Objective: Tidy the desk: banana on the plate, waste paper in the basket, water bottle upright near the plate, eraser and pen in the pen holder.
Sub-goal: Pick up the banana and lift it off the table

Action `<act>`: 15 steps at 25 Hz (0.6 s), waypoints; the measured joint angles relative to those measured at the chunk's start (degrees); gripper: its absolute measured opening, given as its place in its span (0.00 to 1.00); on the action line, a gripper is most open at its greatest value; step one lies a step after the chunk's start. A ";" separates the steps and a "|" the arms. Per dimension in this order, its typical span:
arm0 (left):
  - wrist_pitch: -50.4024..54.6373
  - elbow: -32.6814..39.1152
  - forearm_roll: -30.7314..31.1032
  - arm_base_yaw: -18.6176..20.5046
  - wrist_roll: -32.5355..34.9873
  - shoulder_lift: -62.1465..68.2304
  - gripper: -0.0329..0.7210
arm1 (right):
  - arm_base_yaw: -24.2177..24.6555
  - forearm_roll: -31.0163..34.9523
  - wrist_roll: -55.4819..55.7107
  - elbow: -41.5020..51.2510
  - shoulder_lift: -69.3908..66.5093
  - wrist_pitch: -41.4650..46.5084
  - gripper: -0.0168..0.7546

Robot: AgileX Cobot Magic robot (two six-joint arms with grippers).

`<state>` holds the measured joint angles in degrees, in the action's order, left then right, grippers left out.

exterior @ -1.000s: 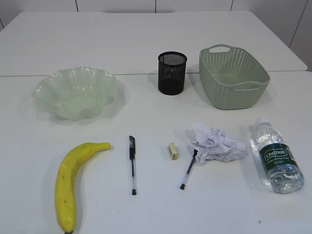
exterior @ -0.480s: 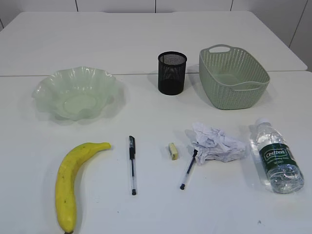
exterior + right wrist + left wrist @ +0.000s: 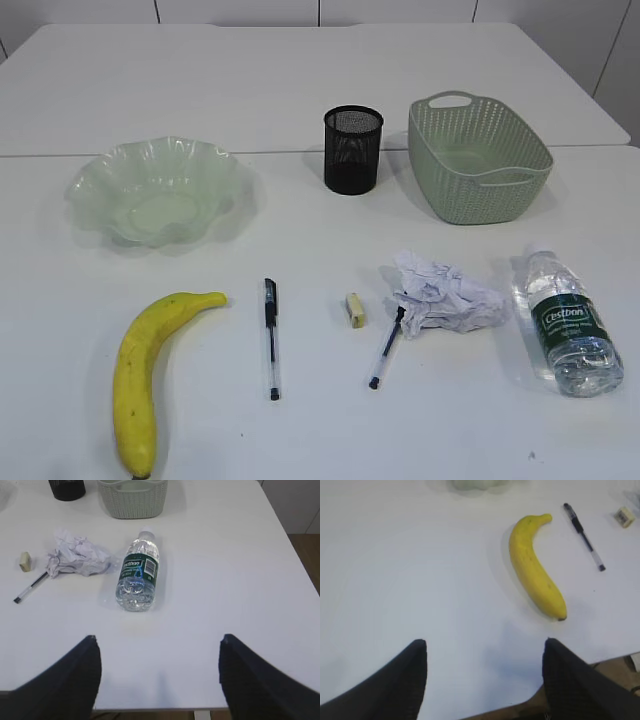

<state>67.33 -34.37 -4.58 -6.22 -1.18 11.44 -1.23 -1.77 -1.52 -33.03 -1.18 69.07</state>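
Nearest first: left tool (image 3: 485, 680) hovers over the near edge of the white table (image 3: 320, 90), jaws spread wide, nothing between them. Right tool (image 3: 157, 677) same deal at the near right edge, jaws spread, empty. Neither tool shows in the exterior view.

Banana (image 3: 145, 370) lies flat at about 7 o'clock on the table, dark tip toward the near edge, stem end pointing to 1 o'clock. Just to its right at 6 o'clock, a clear pen (image 3: 271, 338) with black cap lies nearly straight, cap end far. Eraser (image 3: 354, 309) sits a bit further on, between that pen and a second pen (image 3: 387, 347), touching neither. Second pen is tilted, its far end tucked under the edge of the waste paper (image 3: 445, 295), a crumpled white ball at about 4 o'clock. Water bottle (image 3: 565, 325) lies on its side at 4 to 5 o'clock by the right edge, cap pointing far, green label up, near the paper but apart from it.

Further back: plate (image 3: 100, 185), pale green and ruffled, at 10 o'clock, nothing on it. Pen holder (image 3: 352, 150), black mesh, upright at 12 o'clock, no pen visible in it. Basket (image 3: 480, 190), sage green, at 1 to 2 o'clock just beside the holder, apart from it, inside looks bare.
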 joint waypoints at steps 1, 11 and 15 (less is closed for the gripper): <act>-0.52 -1.66 0.00 0.00 0.00 1.51 0.71 | 0.08 0.00 0.00 -0.87 -1.61 0.38 0.74; -8.02 -14.53 -0.91 0.00 0.00 19.60 0.71 | 0.08 0.09 -0.46 -9.66 -21.92 -2.11 0.74; -9.01 -18.60 -4.77 0.00 0.73 30.46 0.71 | 0.08 0.09 -0.46 -12.64 -30.10 -3.95 0.74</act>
<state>58.32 -52.97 -9.35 -6.22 -0.45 41.90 -1.14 -1.68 -1.98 -45.66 -31.28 65.12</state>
